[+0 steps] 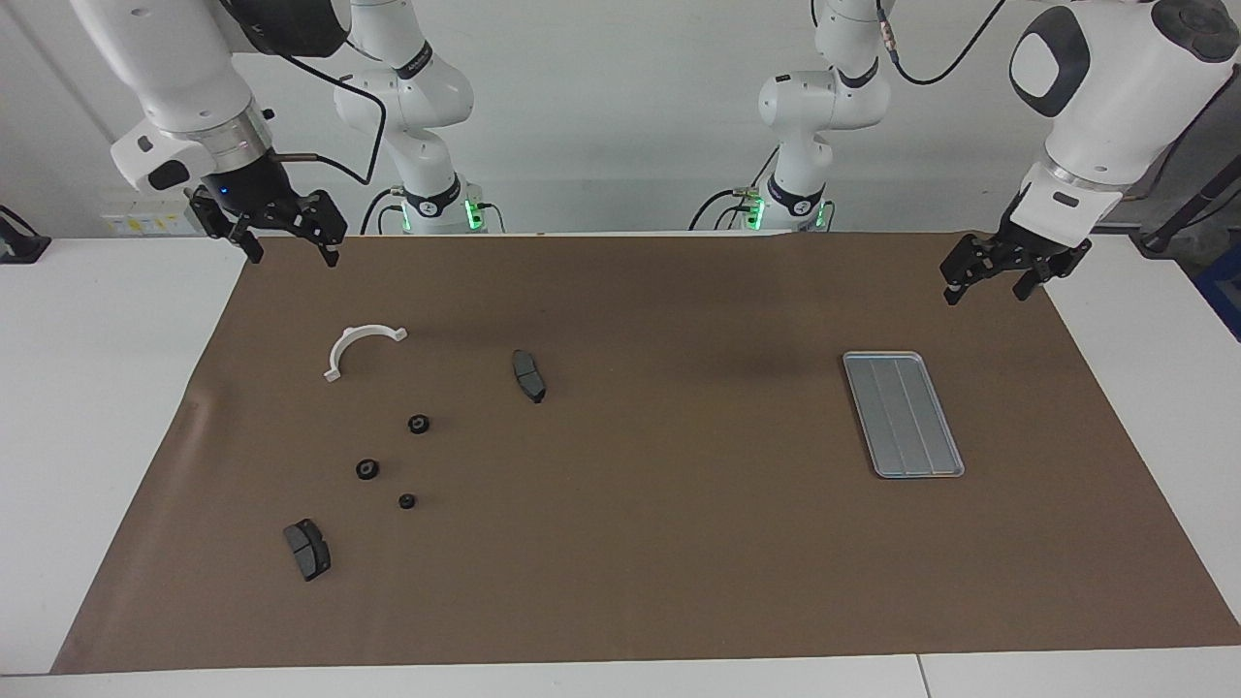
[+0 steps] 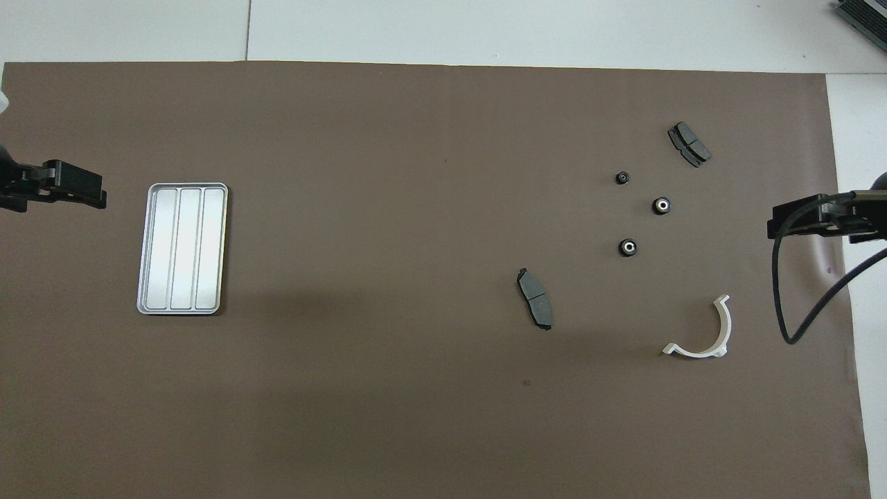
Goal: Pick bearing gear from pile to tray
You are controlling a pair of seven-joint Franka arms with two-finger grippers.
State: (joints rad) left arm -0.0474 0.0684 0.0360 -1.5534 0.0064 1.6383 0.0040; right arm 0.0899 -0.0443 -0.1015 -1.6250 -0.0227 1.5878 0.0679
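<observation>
Brown mat (image 1: 640, 543) covers most of white tabletop (image 1: 87, 388), flat, reaching to tabletop's edge nearest robots. Bare white strips at both ends. Dark grey box (image 2: 866, 17), partly cut off, at tabletop's corner, right arm's end.

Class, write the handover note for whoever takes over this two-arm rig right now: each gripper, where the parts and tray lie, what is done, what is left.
Left gripper: open, empty, raised above the mat's edge near the tray.
Right gripper: open, empty, raised above the mat's edge near the white bracket.
Pile, at the right arm's end: three black gears lie loose, farther from the robots than the bracket; one brake pad lies toward the table's middle, another farthest out.
Done: nothing; the tray holds no part.
Left: pick up the gears and carry them to the tray.
</observation>
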